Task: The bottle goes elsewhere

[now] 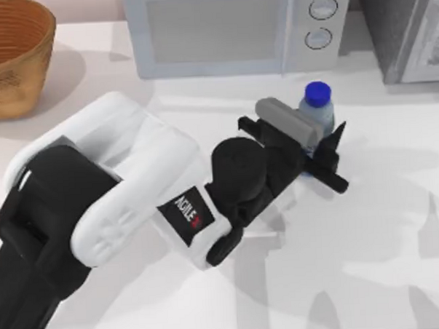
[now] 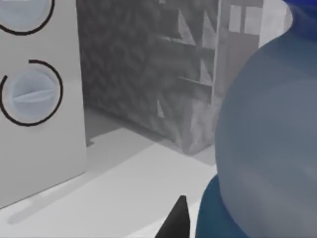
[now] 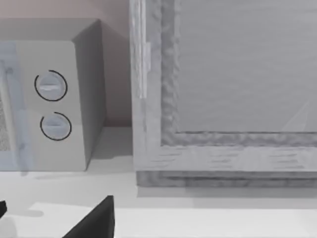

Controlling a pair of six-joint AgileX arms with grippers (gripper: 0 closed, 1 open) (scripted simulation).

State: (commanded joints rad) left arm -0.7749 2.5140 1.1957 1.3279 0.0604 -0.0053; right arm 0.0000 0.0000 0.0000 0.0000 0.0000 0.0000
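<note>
— White desk (image 1: 399, 273), microwave (image 1: 228, 29) along the back edge, wicker basket (image 1: 11, 57) in the far left corner. Where's the bottle?

— The bottle (image 1: 318, 111) stands upright just in front of the microwave's dials, right of centre, blue cap up. In the left wrist view its clear body (image 2: 270, 139) looms very close.

— And the arms?

— Left pincer (image 1: 322, 147) is right up against the bottle, dark fingers on either side; whether they're clenched on it, I can't tell. A dark fingertip of the right pincer (image 3: 94, 223) faces the microwave and a grey cabinet (image 3: 223, 99).
</note>
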